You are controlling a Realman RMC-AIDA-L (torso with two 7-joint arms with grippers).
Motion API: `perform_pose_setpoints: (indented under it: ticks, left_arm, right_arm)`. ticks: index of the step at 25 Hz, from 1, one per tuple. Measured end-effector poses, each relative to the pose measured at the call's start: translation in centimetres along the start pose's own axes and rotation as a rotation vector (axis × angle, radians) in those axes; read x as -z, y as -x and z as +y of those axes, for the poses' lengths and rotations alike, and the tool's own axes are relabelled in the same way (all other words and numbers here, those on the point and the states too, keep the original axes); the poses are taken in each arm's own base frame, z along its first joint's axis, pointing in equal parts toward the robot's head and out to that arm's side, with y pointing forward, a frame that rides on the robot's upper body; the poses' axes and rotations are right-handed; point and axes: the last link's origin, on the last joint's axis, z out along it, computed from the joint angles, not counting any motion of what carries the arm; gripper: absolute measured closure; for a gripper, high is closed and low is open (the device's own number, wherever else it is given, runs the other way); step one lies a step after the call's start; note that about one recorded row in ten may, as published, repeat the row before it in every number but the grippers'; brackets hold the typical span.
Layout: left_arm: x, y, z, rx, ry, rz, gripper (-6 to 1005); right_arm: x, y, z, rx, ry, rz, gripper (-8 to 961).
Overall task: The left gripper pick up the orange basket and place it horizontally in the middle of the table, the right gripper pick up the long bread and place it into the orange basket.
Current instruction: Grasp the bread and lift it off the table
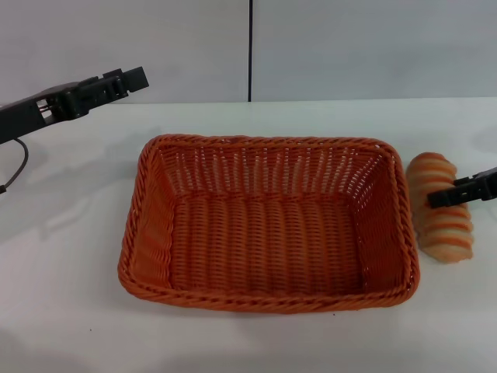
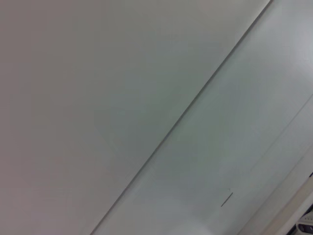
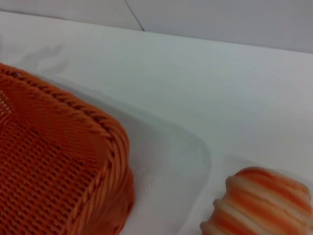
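Observation:
The orange basket (image 1: pixel 268 225) sits lengthwise across the middle of the white table (image 1: pixel 70 233), empty; one corner of it shows in the right wrist view (image 3: pixel 58 161). The long bread (image 1: pixel 443 221) lies on the table just right of the basket, outside it, and its end shows in the right wrist view (image 3: pixel 264 203). My right gripper (image 1: pixel 458 191) reaches in from the right edge, and a black part of it crosses the loaf's middle. My left gripper (image 1: pixel 128 80) hangs raised at the far left, well clear of the basket, holding nothing.
A grey wall with a dark vertical seam (image 1: pixel 250 50) stands behind the table. The left wrist view shows mostly pale wall panels (image 2: pixel 146 98). Bare tabletop lies left of and in front of the basket.

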Motion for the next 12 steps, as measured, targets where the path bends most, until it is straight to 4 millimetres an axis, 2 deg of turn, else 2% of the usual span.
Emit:
perform_pose_setpoints:
  ticks: [7, 12]
  left_arm:
    - [0.04, -0.07, -0.01, -0.003, 0.0, -0.001, 186]
    - [-0.06, -0.22, 0.0, -0.009, 0.002, -0.002, 186]
  right_arm:
    - [-0.47, 0.13, 0.06, 0.008, -0.013, 0.039, 155]
    - [-0.62, 0.08, 0.01, 0.02, -0.027, 0.056, 272]
